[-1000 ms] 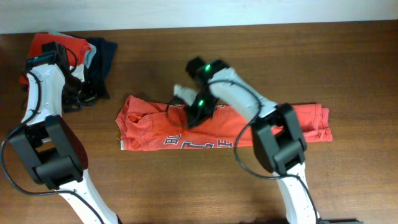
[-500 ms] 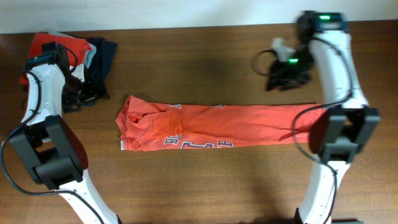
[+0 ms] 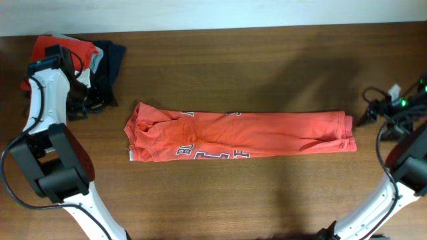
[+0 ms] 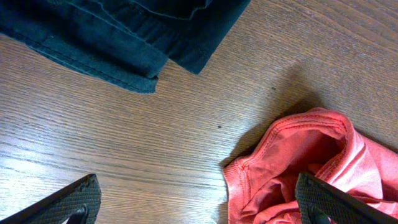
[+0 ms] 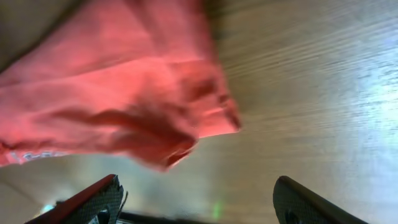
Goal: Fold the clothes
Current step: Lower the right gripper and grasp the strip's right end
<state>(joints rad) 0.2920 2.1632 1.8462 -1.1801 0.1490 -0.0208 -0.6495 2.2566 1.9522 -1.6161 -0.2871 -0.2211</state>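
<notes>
Overhead, I see the orange-red lettered cotton T-shirt (image 3: 253, 137) stretched flat just left of my right gripper (image 3: 368, 117); left wrist, my left gripper (image 4: 196, 193) gapes wide and empty, dark navy garment (image 4: 124, 31) ahead; right wrist, jaws wide, shirt hem just ahead.
</notes>
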